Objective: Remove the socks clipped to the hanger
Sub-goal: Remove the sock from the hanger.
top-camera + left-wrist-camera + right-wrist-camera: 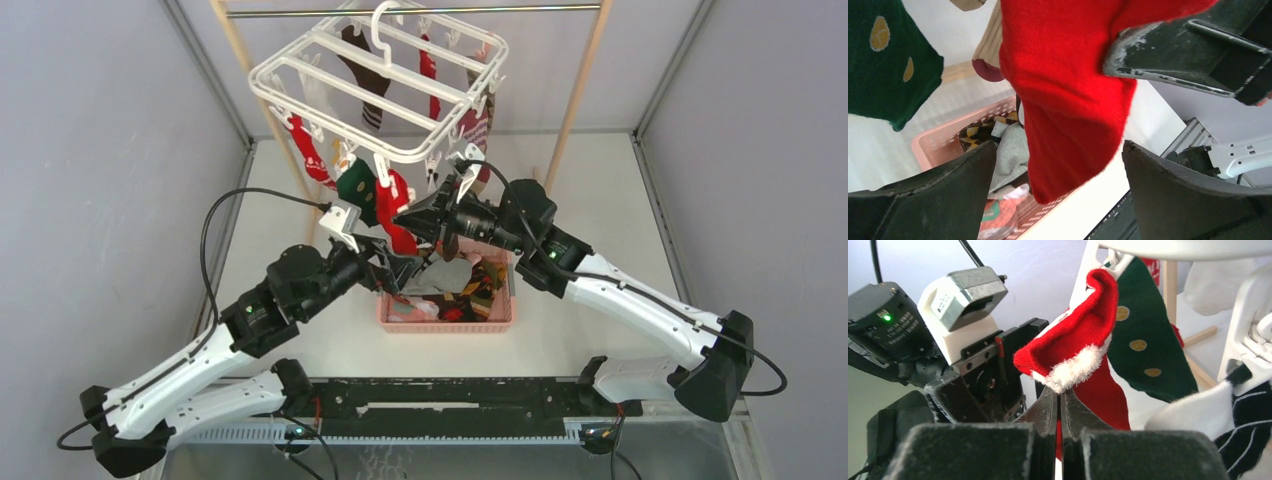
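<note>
The pink basket (450,325) sits on the counter (600,200) just in front of the arms. It already holds a heap of loose socks (455,285) and lies below the front rail of the hanger, probably so that freed socks can drop straight in.

Above it, the left end effector (1058,150) is spread wide with one finger on each side of the red sock's (1068,90) hanging toe. It touches nothing, and looks placed to catch or steady the fabric. The right end effector (1059,400) is pressed together and pinches the same red sock just under its fluffy white cuff. That is close to the white clip (1085,270) holding the sock, so a pull there should act on the clip and not just stretch the fabric.

Room is tight. A green dotted sock (1143,330) hangs just beside the red one, and a black-and-white striped sock (1243,420) crowds the right wrist. The open way out is downward and toward the basket.

Farther back, the hanger (330,127) hangs tilted from the rack's rail, with a dark brown sock (368,80) and others on its rear clips. The wooden pole (575,90) and grey walls limit sideways swings.
</note>
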You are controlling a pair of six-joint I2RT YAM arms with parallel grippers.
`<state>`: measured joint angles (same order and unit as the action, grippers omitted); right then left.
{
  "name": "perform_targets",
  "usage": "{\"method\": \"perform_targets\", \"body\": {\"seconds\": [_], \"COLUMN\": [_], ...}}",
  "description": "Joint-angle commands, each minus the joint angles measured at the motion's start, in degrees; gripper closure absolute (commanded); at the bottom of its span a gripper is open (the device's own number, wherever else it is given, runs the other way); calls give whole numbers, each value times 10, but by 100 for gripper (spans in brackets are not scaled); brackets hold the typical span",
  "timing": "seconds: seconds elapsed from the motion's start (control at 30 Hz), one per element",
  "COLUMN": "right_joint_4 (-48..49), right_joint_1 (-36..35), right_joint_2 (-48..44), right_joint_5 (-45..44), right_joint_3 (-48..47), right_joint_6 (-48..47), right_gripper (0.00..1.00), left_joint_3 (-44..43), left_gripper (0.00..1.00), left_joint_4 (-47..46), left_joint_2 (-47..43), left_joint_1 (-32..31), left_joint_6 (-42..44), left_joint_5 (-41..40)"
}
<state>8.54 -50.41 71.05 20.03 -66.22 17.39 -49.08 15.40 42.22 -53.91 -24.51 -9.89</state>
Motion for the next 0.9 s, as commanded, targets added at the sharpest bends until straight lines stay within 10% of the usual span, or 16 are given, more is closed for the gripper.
{"method": "perform_targets", "body": {"seconds": [0.0, 0.1, 0.47, 0.87], "right_joint_4": [40, 35, 38, 51], "right_joint_1": [-9, -13, -16, -15], "right_joint_2": [-8, -8, -10, -7], "right_joint_5": [10, 12, 9, -12], "right_joint_3": [-12, -12, 5, 22], "right_joint_6": [34, 35, 37, 38], "right_gripper": [100, 100, 98, 90], "left_joint_3": [21, 33, 11, 7], "left_gripper": [0, 1, 90, 92], "left_joint_4": [-51, -66, -49, -39], "left_joint_2": [-6, -12, 13, 6], "left_joint_1": [-11, -12, -13, -13], "left_joint_6": [18, 21, 38, 40], "left_joint_5": [-55, -83, -91, -122]}}
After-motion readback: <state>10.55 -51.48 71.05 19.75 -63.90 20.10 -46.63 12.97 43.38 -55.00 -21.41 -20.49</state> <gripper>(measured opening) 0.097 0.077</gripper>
